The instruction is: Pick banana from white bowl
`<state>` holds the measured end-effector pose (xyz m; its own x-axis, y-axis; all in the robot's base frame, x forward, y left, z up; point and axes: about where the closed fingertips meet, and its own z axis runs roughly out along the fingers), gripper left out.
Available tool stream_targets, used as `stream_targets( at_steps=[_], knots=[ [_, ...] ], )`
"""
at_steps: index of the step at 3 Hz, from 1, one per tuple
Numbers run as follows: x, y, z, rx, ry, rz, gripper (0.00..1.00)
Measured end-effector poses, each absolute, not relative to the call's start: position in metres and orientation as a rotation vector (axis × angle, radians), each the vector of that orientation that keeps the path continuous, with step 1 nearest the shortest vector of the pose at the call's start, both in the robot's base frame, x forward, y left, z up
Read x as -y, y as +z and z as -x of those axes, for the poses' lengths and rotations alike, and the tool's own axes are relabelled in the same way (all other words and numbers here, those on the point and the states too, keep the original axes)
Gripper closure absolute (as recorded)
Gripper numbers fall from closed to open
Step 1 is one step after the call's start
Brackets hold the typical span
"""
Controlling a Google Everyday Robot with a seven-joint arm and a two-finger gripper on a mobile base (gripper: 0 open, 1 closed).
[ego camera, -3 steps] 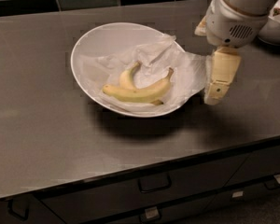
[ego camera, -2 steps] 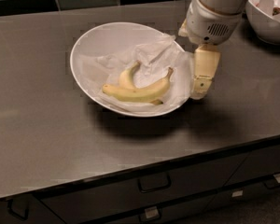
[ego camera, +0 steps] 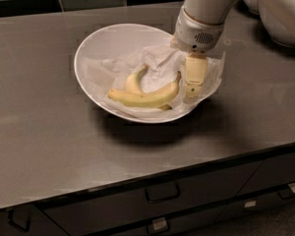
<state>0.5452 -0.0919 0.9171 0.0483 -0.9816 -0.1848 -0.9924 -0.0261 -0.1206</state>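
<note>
Camera view: pincer (ego camera: 191, 92) hangs pointing down over the right side of the bowl (ego camera: 91, 45), low above the paper liner (ego camera: 160, 63). Its opening: can't tell from here. Banana (ego camera: 146, 100) lies in the bowl on the paper, long axis roughly across the picture. Its dark stem end is at the right, just beside the pincer, and the body runs picture-left from there. A 2nd, smaller banana (ego camera: 134, 80) touches it behind. My read: shift picture-left to mid-body, close across the axis.
</note>
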Motion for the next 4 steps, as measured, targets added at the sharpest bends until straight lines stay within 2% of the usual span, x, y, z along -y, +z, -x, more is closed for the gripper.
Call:
stream_targets(
  at_steps=[1, 3, 4],
  knots=[
    [0.092, 0.917, -0.545, -2.028, 0.073, 2.106, 0.03],
    [0.061, 0.915, -0.546, -1.968, 0.081, 2.15, 0.32],
    [0.043, 0.909, -0.542, -1.937, 0.097, 2.189, 0.39]
  ],
)
